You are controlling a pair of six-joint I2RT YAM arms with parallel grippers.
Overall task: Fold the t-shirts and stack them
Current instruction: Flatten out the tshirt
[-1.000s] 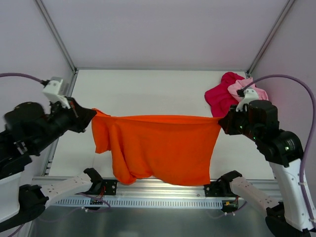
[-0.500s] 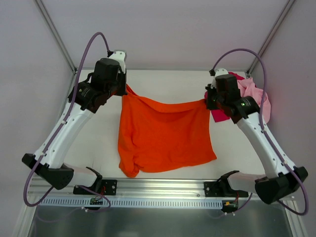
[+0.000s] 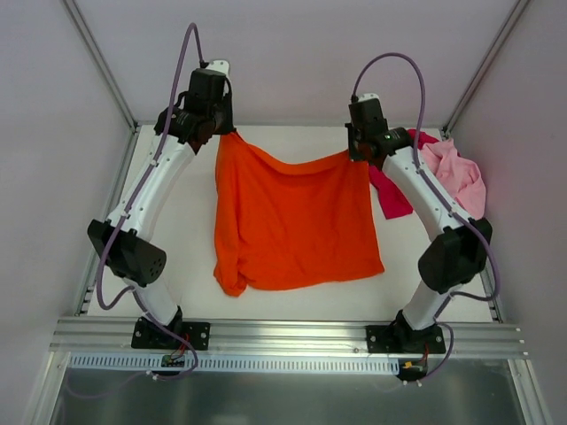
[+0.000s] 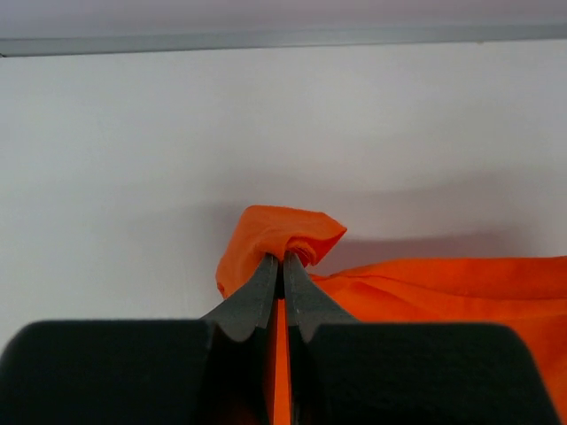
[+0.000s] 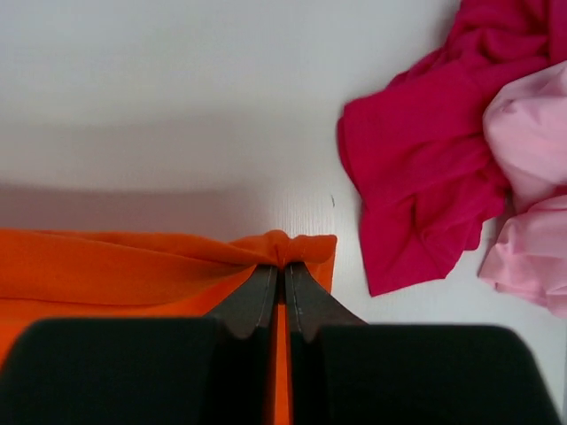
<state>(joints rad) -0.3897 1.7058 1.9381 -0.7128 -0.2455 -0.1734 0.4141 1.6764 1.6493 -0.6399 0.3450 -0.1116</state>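
The orange t-shirt point(image 3: 292, 221) is stretched over the middle of the table, its far edge lifted by both arms and its near part lying on the surface. My left gripper point(image 3: 229, 135) is shut on its far left corner point(image 4: 282, 237). My right gripper point(image 3: 359, 152) is shut on its far right corner point(image 5: 292, 248). The red t-shirt point(image 3: 388, 190) lies crumpled just right of the right gripper, also in the right wrist view point(image 5: 425, 168). The pink t-shirt point(image 3: 456, 173) lies bunched against it at the far right point(image 5: 532, 177).
The white table point(image 3: 186, 239) has a metal rail point(image 3: 283, 332) along its near edge and frame posts at the back corners. Both arms reach far out toward the back wall.
Both arms have swung from the near edge to the back of the table, carrying the orange t-shirt away from the rail so that its lower part now lies on the table.
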